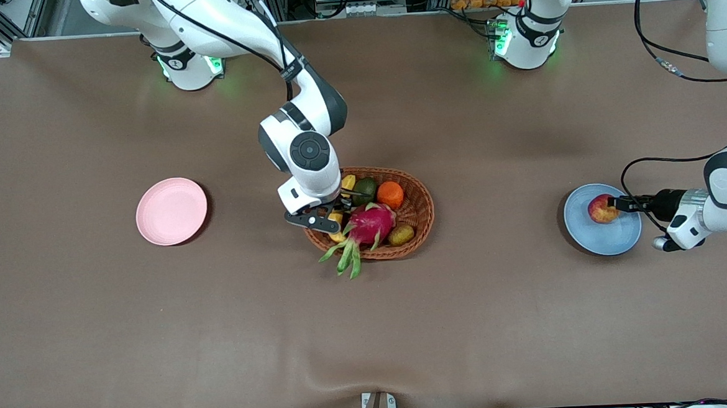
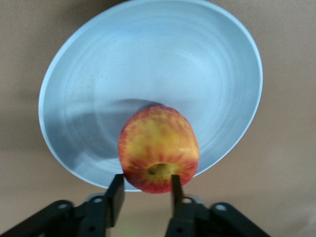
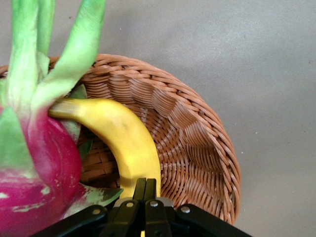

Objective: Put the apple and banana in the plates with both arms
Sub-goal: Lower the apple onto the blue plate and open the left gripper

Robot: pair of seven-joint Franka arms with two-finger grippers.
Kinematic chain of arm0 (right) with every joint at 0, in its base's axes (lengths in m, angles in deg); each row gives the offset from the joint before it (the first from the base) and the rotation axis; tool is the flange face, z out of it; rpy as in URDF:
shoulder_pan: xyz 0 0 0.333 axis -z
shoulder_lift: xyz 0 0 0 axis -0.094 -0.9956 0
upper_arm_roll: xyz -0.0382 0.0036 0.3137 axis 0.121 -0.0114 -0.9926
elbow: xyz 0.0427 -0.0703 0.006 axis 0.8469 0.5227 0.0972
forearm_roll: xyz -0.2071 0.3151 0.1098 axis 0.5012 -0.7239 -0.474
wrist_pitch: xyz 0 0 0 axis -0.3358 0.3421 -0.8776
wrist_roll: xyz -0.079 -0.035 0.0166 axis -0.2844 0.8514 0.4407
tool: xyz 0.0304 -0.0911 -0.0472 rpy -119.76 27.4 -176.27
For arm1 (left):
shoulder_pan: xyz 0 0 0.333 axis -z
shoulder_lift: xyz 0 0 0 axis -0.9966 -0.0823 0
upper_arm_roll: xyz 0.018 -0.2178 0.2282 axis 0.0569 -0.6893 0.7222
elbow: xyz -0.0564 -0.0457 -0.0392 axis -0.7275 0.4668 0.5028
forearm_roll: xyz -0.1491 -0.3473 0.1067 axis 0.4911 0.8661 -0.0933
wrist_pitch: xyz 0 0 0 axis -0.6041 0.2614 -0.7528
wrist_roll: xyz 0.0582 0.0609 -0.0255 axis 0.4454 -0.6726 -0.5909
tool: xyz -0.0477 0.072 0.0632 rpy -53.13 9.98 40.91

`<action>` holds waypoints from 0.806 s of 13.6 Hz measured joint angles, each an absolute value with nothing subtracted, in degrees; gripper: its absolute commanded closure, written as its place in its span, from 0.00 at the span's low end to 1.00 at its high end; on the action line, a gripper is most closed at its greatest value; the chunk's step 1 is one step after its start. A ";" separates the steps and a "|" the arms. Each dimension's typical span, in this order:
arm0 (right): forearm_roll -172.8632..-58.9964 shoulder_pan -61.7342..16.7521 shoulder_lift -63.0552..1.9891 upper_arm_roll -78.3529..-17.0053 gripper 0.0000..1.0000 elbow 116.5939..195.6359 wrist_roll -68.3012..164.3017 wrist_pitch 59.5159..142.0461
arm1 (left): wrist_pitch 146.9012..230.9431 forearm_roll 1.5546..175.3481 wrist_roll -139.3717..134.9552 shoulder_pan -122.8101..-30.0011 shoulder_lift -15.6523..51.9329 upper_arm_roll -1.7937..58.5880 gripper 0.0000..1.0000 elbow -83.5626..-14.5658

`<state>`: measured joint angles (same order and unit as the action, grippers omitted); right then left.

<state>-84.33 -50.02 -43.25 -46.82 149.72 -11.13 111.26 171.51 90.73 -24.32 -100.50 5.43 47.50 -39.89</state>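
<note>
The red-and-yellow apple [image 1: 603,209] [image 2: 158,150] lies on the light blue plate [image 1: 614,237] [image 2: 148,54] at the left arm's end of the table. My left gripper [image 1: 618,203] [image 2: 147,185] is low at the plate's edge, open, its fingers parted on either side of the apple's dimple end. The yellow banana [image 1: 339,233] [image 3: 121,136] lies in the wicker basket [image 1: 423,216] [image 3: 197,143], partly hidden under the dragon fruit. My right gripper [image 1: 334,217] [image 3: 146,181] hangs just over the banana, shut, with nothing between its fingers. The pale pink plate [image 1: 171,211] sits bare toward the right arm's end.
Inside the basket, a magenta dragon fruit [image 1: 371,223] [image 3: 34,163] with green leaves presses against the banana. An orange [image 1: 390,194], a dark green fruit [image 1: 366,188] and a brownish fruit [image 1: 400,234] lie there too. Brown cloth covers the table.
</note>
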 measured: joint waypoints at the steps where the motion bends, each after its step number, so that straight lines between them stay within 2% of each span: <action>1: -84.34 -50.03 -43.27 -46.83 0.91 149.74 -11.25 111.40 | 171.83 91.06 -24.37 -100.50 5.39 47.46 0.00 -39.86; 4: -84.34 -50.04 -43.35 -46.86 0.59 149.79 -11.52 111.51 | 172.19 91.13 -24.39 -100.49 5.49 47.19 0.00 -37.60; 5: -84.35 -50.06 -43.40 -46.88 0.54 149.81 -11.54 111.54 | 172.18 91.13 -24.39 -100.46 5.97 47.07 0.00 -36.37; 11: -84.35 -50.62 -45.22 -47.21 0.51 150.43 -12.81 115.46 | 171.90 88.85 -24.39 -99.74 12.62 46.72 0.00 -34.97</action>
<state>-84.35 -50.62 -45.22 -47.21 150.43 -12.81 115.46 171.90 88.85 -24.39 -99.74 12.62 46.72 -34.97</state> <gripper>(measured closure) 0.515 0.000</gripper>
